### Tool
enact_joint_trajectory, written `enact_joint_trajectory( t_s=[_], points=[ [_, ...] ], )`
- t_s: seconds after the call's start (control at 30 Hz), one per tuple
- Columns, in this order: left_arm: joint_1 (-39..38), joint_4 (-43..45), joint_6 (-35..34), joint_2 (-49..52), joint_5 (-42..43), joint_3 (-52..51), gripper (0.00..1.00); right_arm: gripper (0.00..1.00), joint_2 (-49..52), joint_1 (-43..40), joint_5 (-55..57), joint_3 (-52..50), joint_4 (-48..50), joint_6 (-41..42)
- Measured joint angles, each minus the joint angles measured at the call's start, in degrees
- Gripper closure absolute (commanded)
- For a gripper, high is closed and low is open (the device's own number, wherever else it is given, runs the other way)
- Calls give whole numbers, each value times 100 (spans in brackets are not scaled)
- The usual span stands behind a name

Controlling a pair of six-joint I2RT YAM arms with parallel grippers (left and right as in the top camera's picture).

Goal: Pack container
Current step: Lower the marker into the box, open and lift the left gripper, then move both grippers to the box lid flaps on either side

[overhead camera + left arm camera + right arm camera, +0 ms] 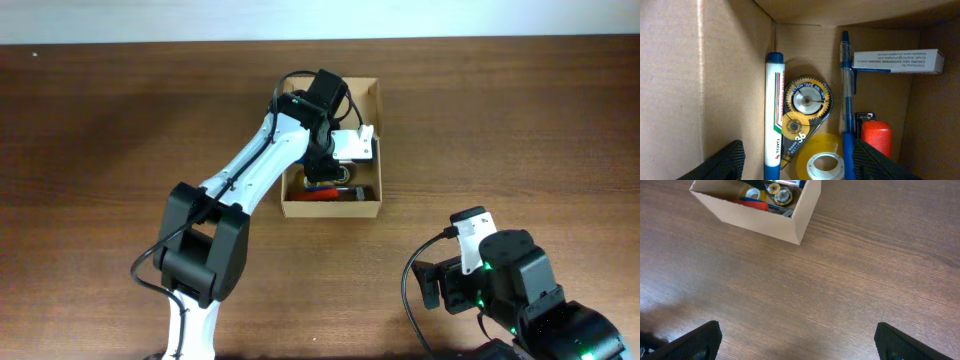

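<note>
Our left fingers [730, 162] stand open and empty, pointing down into the small tan cardboard box [330, 209] on the brown wooden tabletop [500, 120]; our right fingers [700, 340], also open, hover apart from that box.

— What sort of place is this?

— A robot lab's work bench, by the look of it. Two robot arms stand at a plain brown wooden table [100, 120]: the left arm [250, 165] reaches over a cardboard box [330, 209], and the right arm [510, 275], with black cables, sits to the near right of the box.

— Anything office-like?

— Only what lies inside the box: a marker [773, 115], a correction tape [807, 102], a blue pen [846, 85] and a roll of tape [825, 142].

— And the room itself?

— Cannot tell. Around the box only tabletop shows.
</note>
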Motion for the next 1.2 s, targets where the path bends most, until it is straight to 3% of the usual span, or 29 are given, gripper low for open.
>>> enact_joint_trajectory(
  t_s=[0.53,0.63,0.77,0.93,1.2],
  points=[
    [-11,-258,-1084,-273,0,-13,34,1,0,0,0,0,0,0],
    [-11,-264,-1281,-723,2,-15,50,1,0,0,0,0,0,2],
    [9,-212,-1473,-1335,9,-13,59,1,0,0,0,0,0,-2],
    [282,-118,-1862,-1707,160,-13,59,1,0,0,-2,0,0,0],
    [1351,-44,-2374,-1694,876,-13,62,1,0,0,4,0,341,2]
  ],
)
